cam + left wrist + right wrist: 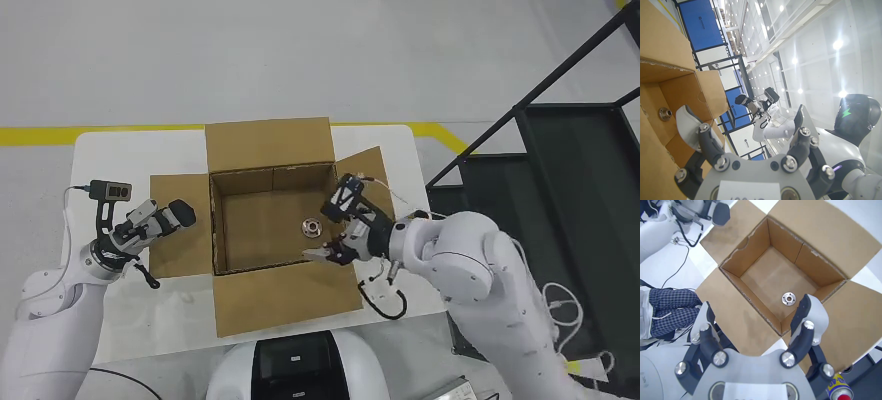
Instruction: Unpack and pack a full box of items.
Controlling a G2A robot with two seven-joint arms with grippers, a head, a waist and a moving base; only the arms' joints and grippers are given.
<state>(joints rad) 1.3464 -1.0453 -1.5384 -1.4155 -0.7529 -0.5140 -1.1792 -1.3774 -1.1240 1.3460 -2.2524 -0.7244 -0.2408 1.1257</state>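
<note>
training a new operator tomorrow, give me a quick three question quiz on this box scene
1. True or false: the box has its flaps folded shut.
2. What lies inside the box? A a metal disc; B a cup; C a book.
3. Fill in: the right gripper has its jaws ____.
Key: 1 false; 2 A; 3 open.

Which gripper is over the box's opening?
The right gripper, open above the box beside the metal flange; the left gripper hangs outside, over a side flap.
</note>
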